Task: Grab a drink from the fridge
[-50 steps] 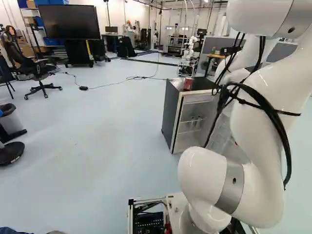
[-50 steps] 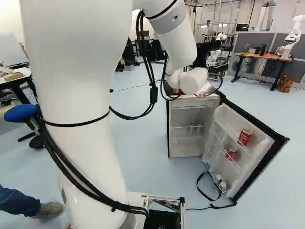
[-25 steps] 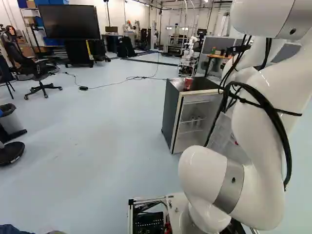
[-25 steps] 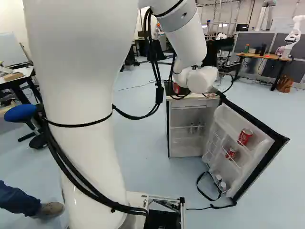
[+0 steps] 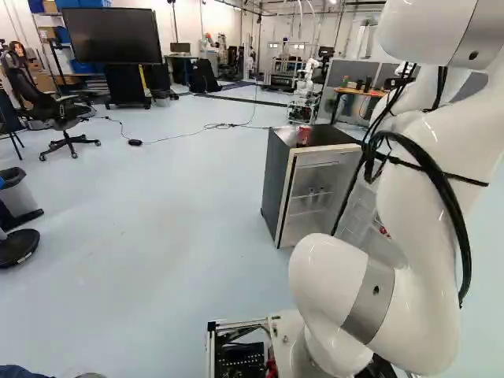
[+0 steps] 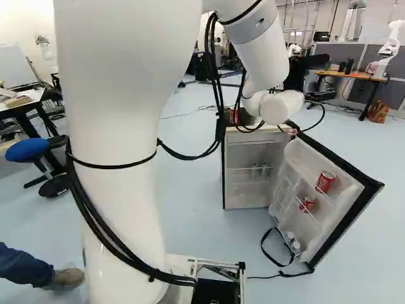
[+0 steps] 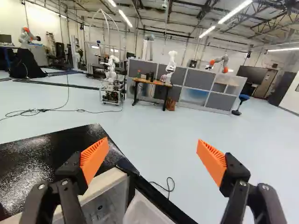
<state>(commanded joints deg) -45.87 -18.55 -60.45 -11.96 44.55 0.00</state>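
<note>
Because the fridge door (image 6: 336,204) stands open, baring red cans (image 6: 326,182), I've got empty jaws spread, presumably for grabbing!

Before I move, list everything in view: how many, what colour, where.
Mini fridge: one, dark outside and white inside, ahead of the base
Fridge door: one, white lined with black edge, swung open
Soda cans: three, red; two in the door racks, one on the fridge top
Small bottles: apparently four, pale; two inside, two low in the door
Strap: one, black, by the door's foot
Office chair: one, black, left of left base view
Screen: one, black, large, beyond the chair
Stool: one, blue seat, left of right base view
Desk: one, brown top, against grey partitions
Gripper: one, black, orange pads, open, beside the fridge top
Arm: one, white
</note>
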